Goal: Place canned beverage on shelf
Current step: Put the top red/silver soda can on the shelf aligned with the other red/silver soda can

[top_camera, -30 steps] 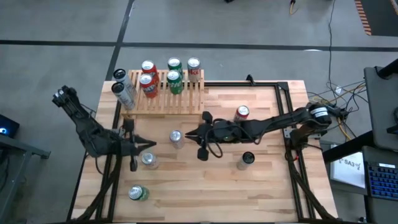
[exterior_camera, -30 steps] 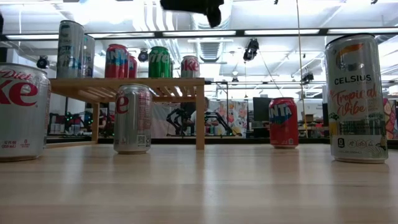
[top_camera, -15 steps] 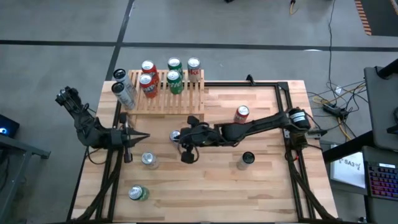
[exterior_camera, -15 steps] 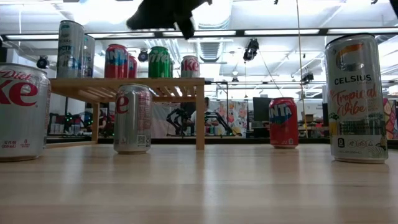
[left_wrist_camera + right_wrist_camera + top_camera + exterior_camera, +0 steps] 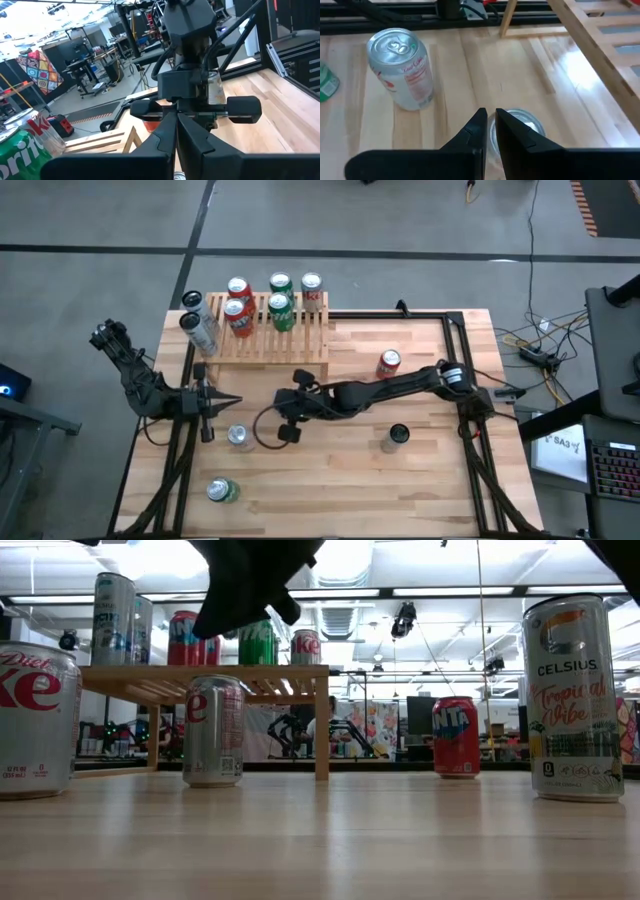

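A silver can (image 5: 212, 730) stands upright on the table near its middle, in front of the shelf (image 5: 270, 332). The light-wood slatted shelf carries several red and green cans (image 5: 280, 308). My right gripper (image 5: 490, 119) is shut and hovers over this silver can, whose top (image 5: 520, 124) shows just past the fingertips. In the low view the gripper (image 5: 250, 585) is clear above the can. In the high view the gripper (image 5: 287, 408) hides the can. My left gripper (image 5: 222, 402) is shut and empty at the table's left edge.
A second silver can (image 5: 239, 437) stands near left, and a green can (image 5: 222, 491) lies near the front edge. A red can (image 5: 389, 362) and a dark-topped tall can (image 5: 397, 437) stand to the right. Two tall silver cans (image 5: 198, 325) stand on the shelf's left end.
My right gripper has gone toward the table's left edge and down, and now hangs over the middle silver can. My left gripper has drawn back a little toward the table's left edge. No can has moved.
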You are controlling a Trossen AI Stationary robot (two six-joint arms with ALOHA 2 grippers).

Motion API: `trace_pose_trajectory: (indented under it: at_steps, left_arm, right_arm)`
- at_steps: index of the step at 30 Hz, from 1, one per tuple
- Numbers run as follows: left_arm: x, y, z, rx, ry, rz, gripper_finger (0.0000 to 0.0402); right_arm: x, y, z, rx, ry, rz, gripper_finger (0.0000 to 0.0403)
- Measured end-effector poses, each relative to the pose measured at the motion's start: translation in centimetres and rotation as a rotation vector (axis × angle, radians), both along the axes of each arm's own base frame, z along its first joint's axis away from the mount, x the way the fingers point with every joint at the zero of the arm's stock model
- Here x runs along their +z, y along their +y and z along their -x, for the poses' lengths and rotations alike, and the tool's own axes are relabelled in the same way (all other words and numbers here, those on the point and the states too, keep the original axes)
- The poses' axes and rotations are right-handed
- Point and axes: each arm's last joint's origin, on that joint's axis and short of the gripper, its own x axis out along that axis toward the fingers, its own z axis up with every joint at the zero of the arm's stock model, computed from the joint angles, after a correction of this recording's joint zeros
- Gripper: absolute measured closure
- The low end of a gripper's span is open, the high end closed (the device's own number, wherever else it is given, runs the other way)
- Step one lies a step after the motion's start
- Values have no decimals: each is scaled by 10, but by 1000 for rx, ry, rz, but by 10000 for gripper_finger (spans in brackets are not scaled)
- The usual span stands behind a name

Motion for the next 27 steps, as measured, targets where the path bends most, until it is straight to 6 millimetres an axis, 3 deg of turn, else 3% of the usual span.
trace_pose_trajectory:
  at_steps: [7, 10, 14, 19, 27]
  left_arm:
    - [-1, 0, 0, 0, 5, -6, 401]
    - [-1, 0, 0, 0, 6, -6, 401]
    - [-1, 0, 0, 0, 9, -8, 401]
    - [-2, 0, 0, 0, 12, -11, 402]
    - [-2, 0, 0, 0, 12, -9, 402]
  right_arm:
    - [-9, -1, -17, 19, 39, 42, 376]
    - [-10, -2, -21, -70, 14, 41, 375]
    - [-9, -3, -21, -98, 5, 50, 352]
    - [-7, -3, -21, -101, 2, 52, 281]
    - [-8, -4, -20, -115, 12, 37, 119]
